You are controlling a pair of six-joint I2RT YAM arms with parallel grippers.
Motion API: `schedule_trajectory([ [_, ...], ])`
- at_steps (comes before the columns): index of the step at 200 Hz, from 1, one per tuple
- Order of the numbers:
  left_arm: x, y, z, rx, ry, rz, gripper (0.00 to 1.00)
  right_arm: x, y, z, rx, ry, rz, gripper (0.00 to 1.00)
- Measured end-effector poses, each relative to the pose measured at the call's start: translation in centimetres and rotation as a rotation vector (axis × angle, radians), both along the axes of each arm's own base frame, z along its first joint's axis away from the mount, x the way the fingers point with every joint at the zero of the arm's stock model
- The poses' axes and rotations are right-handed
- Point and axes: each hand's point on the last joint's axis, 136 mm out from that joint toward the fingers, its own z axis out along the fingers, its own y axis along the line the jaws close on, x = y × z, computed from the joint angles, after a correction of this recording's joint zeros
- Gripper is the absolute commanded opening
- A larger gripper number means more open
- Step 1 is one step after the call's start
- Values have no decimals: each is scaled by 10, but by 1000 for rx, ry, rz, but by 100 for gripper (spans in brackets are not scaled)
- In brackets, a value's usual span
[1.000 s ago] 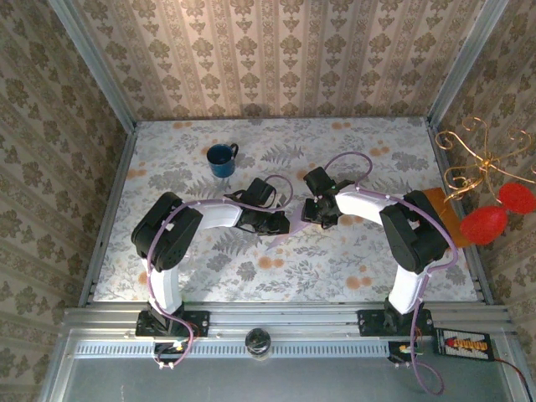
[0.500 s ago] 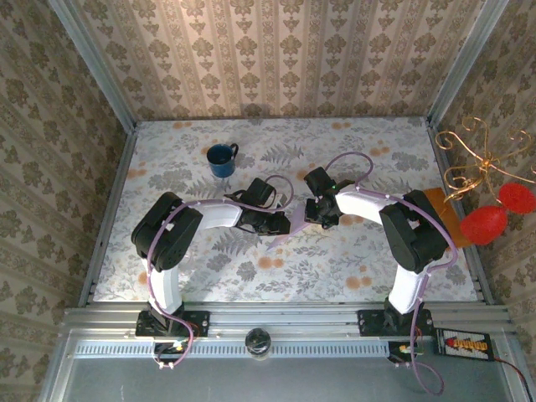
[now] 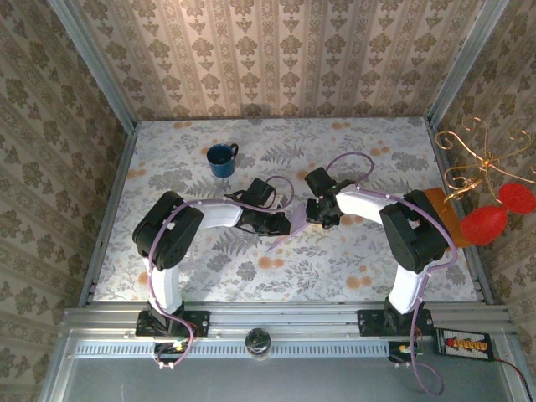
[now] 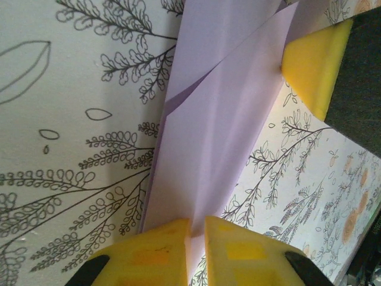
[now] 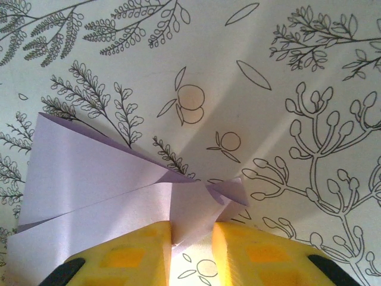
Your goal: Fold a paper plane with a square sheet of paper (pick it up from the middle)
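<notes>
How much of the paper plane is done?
Partway. The lilac paper already has slanted folds and creases. Now the left claw is partly open over one end, and the right claw has another part between its fingers. Left: no finished pointed plane shows yet, so more folding looks needed.

A blue mug (image 3: 222, 160) stands upright on the floral table (image 3: 360, 268), handle to its right. Far right of the mug, at the table's edge, lies a flat orange-brown rectangle (image 3: 446, 213), with a gold wire stand (image 3: 469, 163) and red ornaments (image 3: 483, 224) just beyond. Patterned wallpaper (image 3: 276, 59) rises behind the mug
</notes>
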Motion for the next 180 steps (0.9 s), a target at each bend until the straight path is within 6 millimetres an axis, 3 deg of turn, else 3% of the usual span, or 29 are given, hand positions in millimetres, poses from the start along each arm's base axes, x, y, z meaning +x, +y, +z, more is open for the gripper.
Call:
schedule_trajectory([
  [77,1,0,-5,37,8,-34,10,1,-4,-1,1,6,-21,22],
  [180,-1,0,-7,47,0,-59,9,4,-9,0,5,16,-4,30],
])
